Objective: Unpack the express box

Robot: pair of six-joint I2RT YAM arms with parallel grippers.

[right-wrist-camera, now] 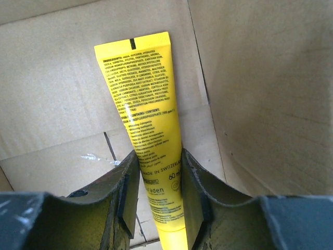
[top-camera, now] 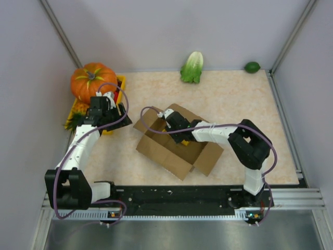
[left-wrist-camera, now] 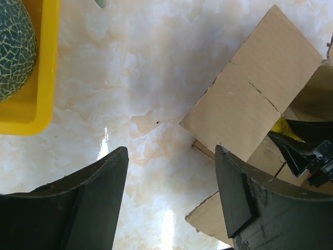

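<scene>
The express box (top-camera: 171, 153) lies open in the middle of the table, its brown flaps spread out. My right gripper (top-camera: 179, 135) reaches down into it. In the right wrist view the gripper (right-wrist-camera: 158, 166) is shut on a yellow tube (right-wrist-camera: 148, 104) with small black print, holding it near its cap end above the box floor (right-wrist-camera: 57, 104). My left gripper (top-camera: 118, 110) hovers left of the box, beside the yellow tray. In the left wrist view it (left-wrist-camera: 170, 156) is open and empty over bare table, with a box flap (left-wrist-camera: 255, 88) at its right.
An orange pumpkin (top-camera: 93, 80) sits at the back left in a yellow tray (top-camera: 122, 83). The tray (left-wrist-camera: 41, 78) holds a green netted melon (left-wrist-camera: 13, 47). A cabbage (top-camera: 192, 66) and a lime (top-camera: 252, 66) lie along the back edge. Grey walls enclose the table.
</scene>
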